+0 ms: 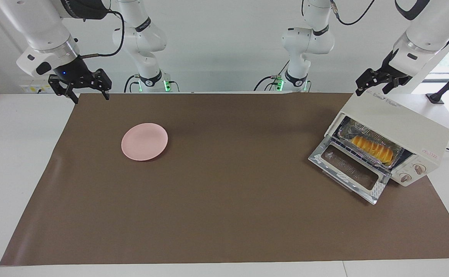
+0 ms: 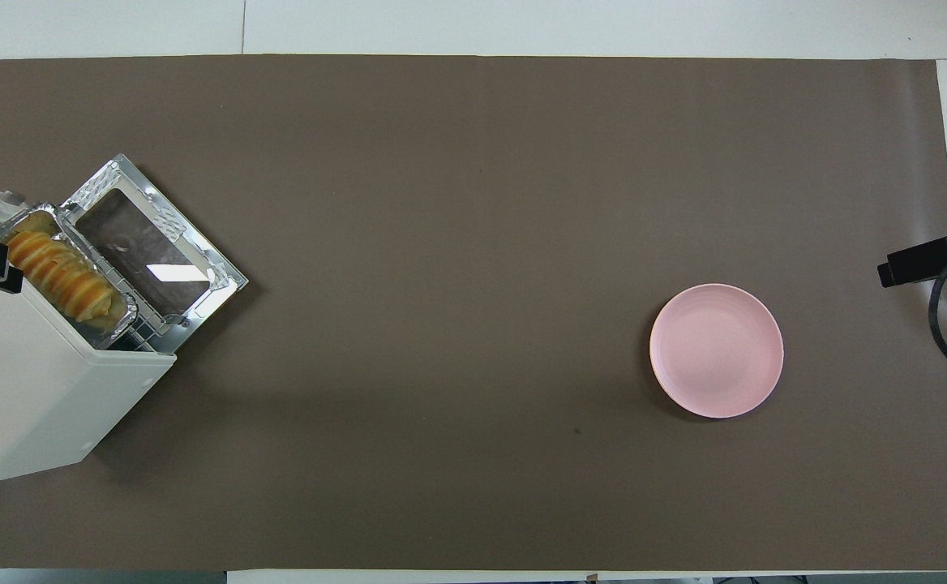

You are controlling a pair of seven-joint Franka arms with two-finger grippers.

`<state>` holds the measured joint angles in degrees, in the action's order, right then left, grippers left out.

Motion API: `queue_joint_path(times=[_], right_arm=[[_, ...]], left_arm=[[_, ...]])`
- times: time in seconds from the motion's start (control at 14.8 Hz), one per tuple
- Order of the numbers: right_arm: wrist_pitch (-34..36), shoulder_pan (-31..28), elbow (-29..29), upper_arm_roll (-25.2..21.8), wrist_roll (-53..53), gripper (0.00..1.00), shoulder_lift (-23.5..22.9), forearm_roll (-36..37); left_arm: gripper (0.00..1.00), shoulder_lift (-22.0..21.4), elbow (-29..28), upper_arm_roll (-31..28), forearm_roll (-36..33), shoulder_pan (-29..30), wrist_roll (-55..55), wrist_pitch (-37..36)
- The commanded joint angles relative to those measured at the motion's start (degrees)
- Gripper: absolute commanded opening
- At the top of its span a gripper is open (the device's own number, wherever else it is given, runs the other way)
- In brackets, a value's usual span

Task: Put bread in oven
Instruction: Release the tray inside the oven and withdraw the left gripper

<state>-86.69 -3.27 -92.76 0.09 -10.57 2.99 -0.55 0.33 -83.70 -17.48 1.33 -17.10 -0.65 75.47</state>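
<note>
The bread (image 1: 372,149) lies in a foil tray (image 1: 370,145) on the rack inside the oven (image 1: 397,127), at the left arm's end of the desk (image 1: 224,215) (about four o'clock in the facing view); the placing looks done. Its glass door (image 1: 349,174) hangs open, so shutting it may remain. The left claw (image 1: 378,80) hovers over the oven's top, spread, holding nothing. The right claw (image 1: 80,85) waits at ten o'clock, spread and empty, off to the side of the pink plate (image 1: 144,141).

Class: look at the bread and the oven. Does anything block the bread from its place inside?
Nothing visible does. The bread already lies in the foil tray inside the oven, whose door hangs open.
</note>
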Motion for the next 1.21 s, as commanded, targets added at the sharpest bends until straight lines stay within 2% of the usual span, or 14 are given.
queue_joint_path(times=[0.0, 0.07, 0.54, 1.14], right_arm=[[-0.3, -0.2, -1.0, 0.1, 0.4, 1.00, 1.0, -0.8], [-0.4, -0.2, -1.0, 0.1, 0.4, 1.00, 1.0, -0.7], [-0.4, -0.2, -1.0, 0.1, 0.4, 1.00, 1.0, -0.7], [-0.3, -0.2, -1.0, 0.1, 0.4, 1.00, 1.0, -0.7]], left_arm=[[1.00, -2.2, -4.1, 9.4, 0.6, 8.1, -1.2, 1.2], [1.00, -1.8, -4.3, 14.5, -0.9, 12.1, -1.4, 3.8], [1.00, -1.7, -4.1, 14.9, -1.1, 11.9, -1.5, 2.3], [1.00, -4.0, -10.0, 15.1, -1.2, 10.9, -1.5, 9.8]])
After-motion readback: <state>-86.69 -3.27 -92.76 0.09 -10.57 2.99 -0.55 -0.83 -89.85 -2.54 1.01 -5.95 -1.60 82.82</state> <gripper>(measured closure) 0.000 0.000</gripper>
